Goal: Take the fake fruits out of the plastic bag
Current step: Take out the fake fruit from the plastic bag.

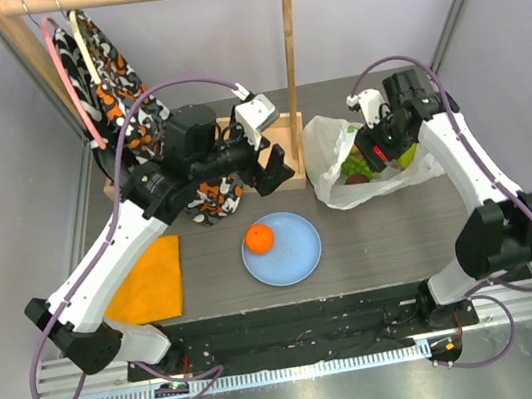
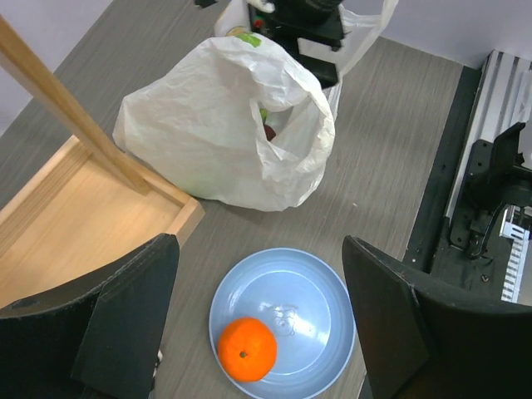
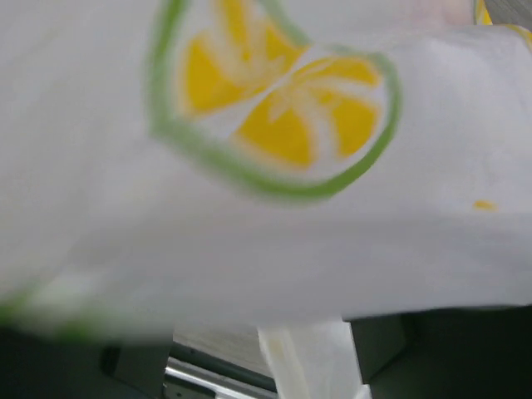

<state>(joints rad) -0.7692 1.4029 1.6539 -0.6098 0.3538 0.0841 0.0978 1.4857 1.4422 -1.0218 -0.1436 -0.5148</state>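
Left fingers (image 2: pixel 125 328) spread wide, hovering; right arm (image 1: pixel 468 162) bent.

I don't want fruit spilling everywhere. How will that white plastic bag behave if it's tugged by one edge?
The plastic bag looks thin and crumpled, so it would probably stretch and fold rather than move as one piece. Its mouth sags open over the fruits inside, so a tug may roll them out. It likely slides easily on the smooth table.

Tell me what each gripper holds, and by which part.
Left gripper: nothing, fingers open and empty. Right gripper: against the plastic bag at its mouth; it is open and does not grip the plastic.
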